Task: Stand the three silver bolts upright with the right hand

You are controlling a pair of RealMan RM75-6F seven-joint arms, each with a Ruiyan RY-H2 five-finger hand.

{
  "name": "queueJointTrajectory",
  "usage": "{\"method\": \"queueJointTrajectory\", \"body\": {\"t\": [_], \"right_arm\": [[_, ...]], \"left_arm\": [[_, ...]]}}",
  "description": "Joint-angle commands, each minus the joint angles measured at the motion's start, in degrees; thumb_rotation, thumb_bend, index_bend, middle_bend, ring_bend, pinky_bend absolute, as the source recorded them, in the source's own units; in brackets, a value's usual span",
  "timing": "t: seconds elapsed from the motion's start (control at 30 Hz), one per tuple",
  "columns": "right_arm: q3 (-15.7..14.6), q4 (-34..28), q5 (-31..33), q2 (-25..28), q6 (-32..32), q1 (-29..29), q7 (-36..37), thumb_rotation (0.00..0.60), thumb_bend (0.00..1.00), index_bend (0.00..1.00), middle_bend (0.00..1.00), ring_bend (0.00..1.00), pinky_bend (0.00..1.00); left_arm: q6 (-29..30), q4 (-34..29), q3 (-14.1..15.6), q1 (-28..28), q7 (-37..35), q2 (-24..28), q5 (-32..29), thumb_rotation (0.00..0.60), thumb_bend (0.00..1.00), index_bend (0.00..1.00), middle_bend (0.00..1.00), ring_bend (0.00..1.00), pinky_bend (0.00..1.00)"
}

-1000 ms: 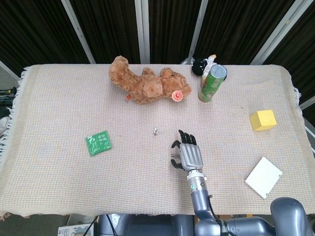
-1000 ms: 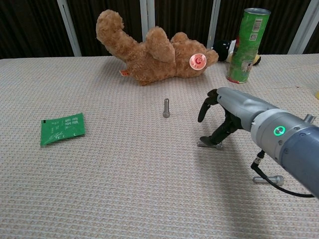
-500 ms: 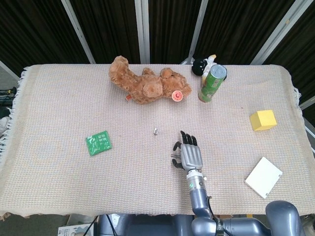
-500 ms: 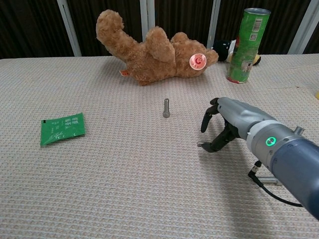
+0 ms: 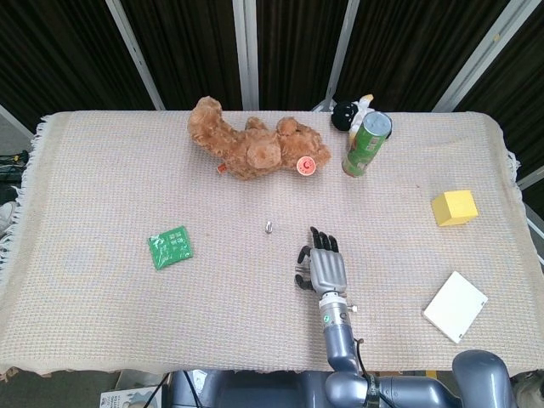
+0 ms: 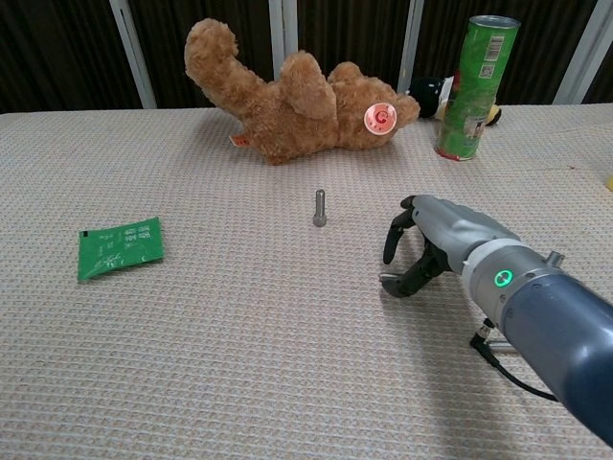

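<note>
the right hand [image 6: 428, 241] is low over the woven cloth on the bench [image 5: 102, 187], fingers curled down, thumb and fingertips [image 6: 399, 287] closing on a silver bolt lying flat [image 6: 387, 279] (only its end shows past the fingers, so whether it is truly pinched i cannot tell). a second silver bolt [image 6: 320, 207] stands upright nearer the teddy bear [image 6: 287, 101]. just behind the wrist a third bolt's end [image 6: 485, 332] peeks out, lying flat. the green tube can [image 6: 472, 86] stands upright at the far side, lid on, contents hidden. a green packet [image 6: 120, 246] lies flat to the left. the left hand is out of sight.
</note>
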Motion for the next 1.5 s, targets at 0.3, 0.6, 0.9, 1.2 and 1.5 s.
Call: {"method": "queueJointTrajectory", "body": {"t": [0.3,0.6,0.9,1.2,1.5], "right_arm": [[0.50,1.35,0.14,-0.45,-1.48,-0.53,0.15,0.600,0.33,0.54,0.00,0.01,0.04],[0.87,2.06,0.05,-0.93,-2.33,-0.79,-0.05,0.600,0.34,0.55,0.00,0.01,0.04],[1.35,2.65,0.16,-1.22,-2.85,-1.05,-0.33,0.600,0.34,0.58,0.00,0.01,0.04],[1.82,2.97,0.50,-1.18,-3.38,-1.35,-0.64,0.600,0.37,0.61,0.00,0.01,0.04],[2.39,1.32,-0.29,-0.75,-3.56,-1.21,-0.77,0.600,0.37,0.61,0.00,0.01,0.04]], "left_arm": [[0.14,-0.06,-0.04,0.01,0.45,-0.07,-0.13,0.600,0.07,0.07,0.02,0.00,0.09],[0.16,-0.07,-0.01,-0.02,0.59,-0.10,-0.03,0.600,0.07,0.07,0.02,0.00,0.09],[0.08,-0.08,-0.03,-0.05,0.68,-0.10,-0.12,0.600,0.07,0.07,0.02,0.00,0.09],[0.24,-0.12,-0.06,0.05,0.64,-0.08,-0.17,0.600,0.07,0.08,0.02,0.00,0.09],[0.25,-0.19,-0.01,0.05,0.75,-0.08,-0.08,0.600,0.07,0.08,0.02,0.00,0.09]]}}
